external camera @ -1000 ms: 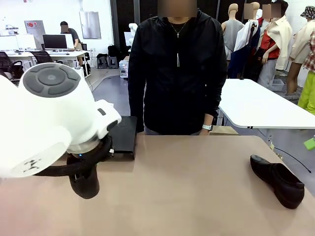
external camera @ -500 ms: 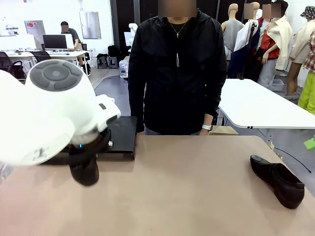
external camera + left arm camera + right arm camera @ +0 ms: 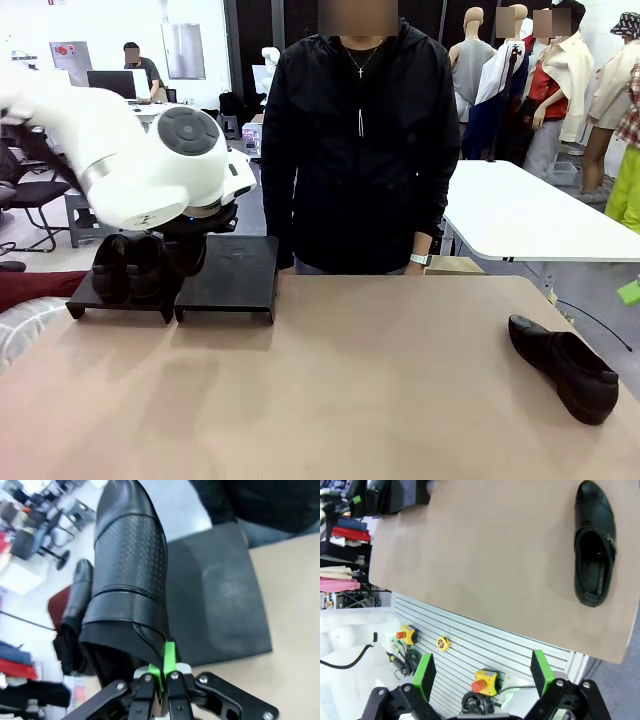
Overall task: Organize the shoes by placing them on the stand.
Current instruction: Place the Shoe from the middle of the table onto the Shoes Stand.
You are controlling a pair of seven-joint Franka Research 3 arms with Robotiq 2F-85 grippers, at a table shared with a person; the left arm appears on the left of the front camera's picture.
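My left gripper [image 3: 161, 672] is shut on the heel rim of a glossy black shoe [image 3: 127, 565]. It holds that shoe [image 3: 186, 256] toe-forward just above the black stand [image 3: 235, 275], near the seam between its two sections. Two more shoes [image 3: 125, 268] rest on the stand's left section, and one of them [image 3: 77, 597] shows beside the held shoe. The right section [image 3: 220, 605] is bare. Another shoe [image 3: 565, 365] lies on the tan table at the right. My right gripper [image 3: 482, 672] is open, back past the table's near edge, far from that shoe [image 3: 594, 545].
A person in a black top [image 3: 360, 150] stands at the far edge, just behind the stand's right end. The tan table top [image 3: 350, 400] spreads between stand and lone shoe. A white table [image 3: 530, 215] stands behind on the right.
My left arm has swung away from the camera, carrying the shoe from over the near table up to the stand. The lone shoe and right arm stayed put.
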